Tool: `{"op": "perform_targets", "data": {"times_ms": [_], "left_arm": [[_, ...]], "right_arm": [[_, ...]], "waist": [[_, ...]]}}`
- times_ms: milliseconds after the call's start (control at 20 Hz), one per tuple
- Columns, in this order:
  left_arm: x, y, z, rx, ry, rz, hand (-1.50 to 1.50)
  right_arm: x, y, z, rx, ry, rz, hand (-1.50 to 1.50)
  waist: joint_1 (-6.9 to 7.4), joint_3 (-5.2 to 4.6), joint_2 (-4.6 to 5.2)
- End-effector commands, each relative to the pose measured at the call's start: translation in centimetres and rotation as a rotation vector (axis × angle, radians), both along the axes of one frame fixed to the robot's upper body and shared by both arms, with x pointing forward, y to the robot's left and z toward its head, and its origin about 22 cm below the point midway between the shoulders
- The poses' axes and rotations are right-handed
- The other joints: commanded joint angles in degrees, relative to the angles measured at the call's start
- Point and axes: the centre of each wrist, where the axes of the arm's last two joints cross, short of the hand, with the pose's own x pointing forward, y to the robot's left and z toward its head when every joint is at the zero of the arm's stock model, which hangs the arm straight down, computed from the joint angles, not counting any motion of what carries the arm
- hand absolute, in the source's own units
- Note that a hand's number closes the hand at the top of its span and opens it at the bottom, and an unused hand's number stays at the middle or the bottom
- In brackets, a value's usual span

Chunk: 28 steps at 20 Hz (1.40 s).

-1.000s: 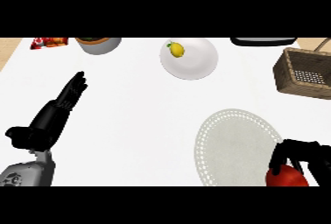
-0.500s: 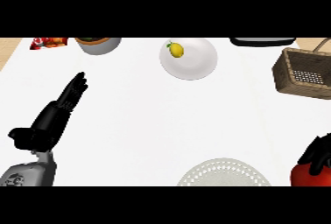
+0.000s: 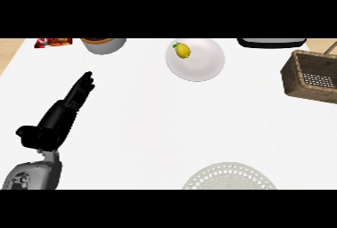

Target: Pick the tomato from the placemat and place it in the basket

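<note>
The pale woven placemat shows only partly at the lower edge, right of centre, with nothing on its visible part. The brown wicker basket stands at the right edge, further back. The tomato is out of sight. My left hand lies at the left with its fingers straight, pointing away from me, and it holds nothing. My right hand appears nowhere in the head view.
A white plate with a lemon on it sits at the back centre. A grey bowl and a red packet are at the back left. A dark tray lies at the back right.
My right hand with the red tomato has left the view at the lower right. The placemat has slid down toward the lower edge. The left hand stays where it was.
</note>
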Motion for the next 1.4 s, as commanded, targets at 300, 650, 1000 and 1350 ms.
{"op": "perform_targets", "data": {"times_ms": [300,650,1000,1350], "left_arm": [[2.2,0.7,1.1,-0.001,-0.011,-0.006,0.00],[0.7,-0.8,0.2,-0.005,-0.015,-0.028,0.00],[0.5,-0.5,0.1,-0.007,-0.019,-0.015,0.00],[1.0,-0.2,0.5,-0.001,-0.021,-0.021,0.00]], "right_arm": [[5.7,-2.1,8.2,0.031,-0.059,-0.224,1.50],[8.9,-7.8,11.2,0.125,-0.125,-0.359,1.50],[13.1,-11.9,10.0,0.120,-0.083,-0.398,1.50],[15.5,-16.7,5.5,0.089,-0.039,-0.394,1.50]], "waist": [[1.38,0.11,0.59],[1.51,0.17,0.56],[1.37,0.18,0.53],[1.50,0.20,0.61]]}}
